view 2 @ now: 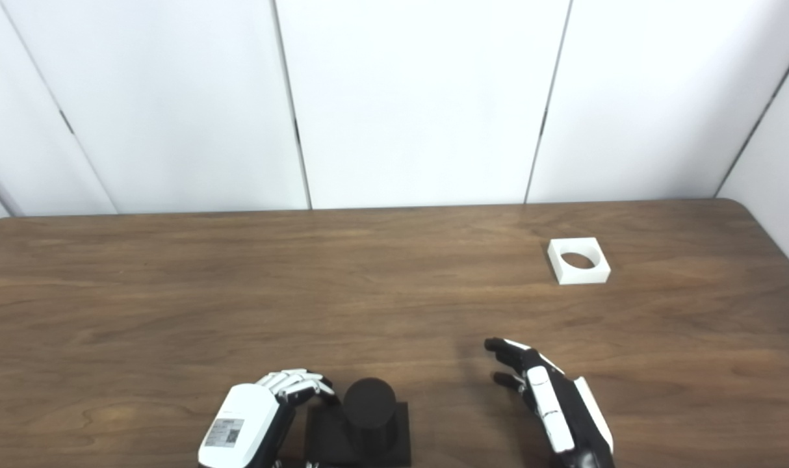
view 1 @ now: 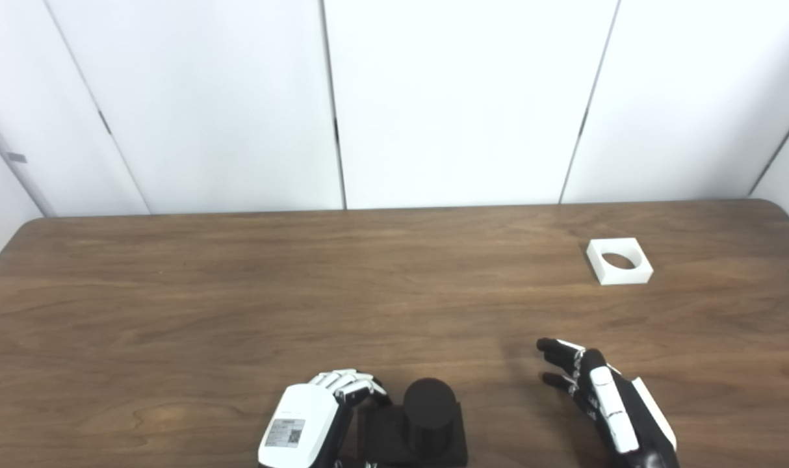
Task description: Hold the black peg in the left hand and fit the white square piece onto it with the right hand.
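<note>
With my left hand (view 1: 311, 416) curled against the black peg (view 1: 427, 408) block at bottom centre and my right hand (view 1: 602, 396) empty, fingers spread, I worry the long reach to the white square piece (view 1: 619, 260) at right could nudge it off the table (view 1: 238, 292).

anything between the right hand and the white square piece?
Nothing. Only bare wooden table separates the right hand from the white square piece; both eye views show that stretch uncluttered. The hand is open and empty.
</note>
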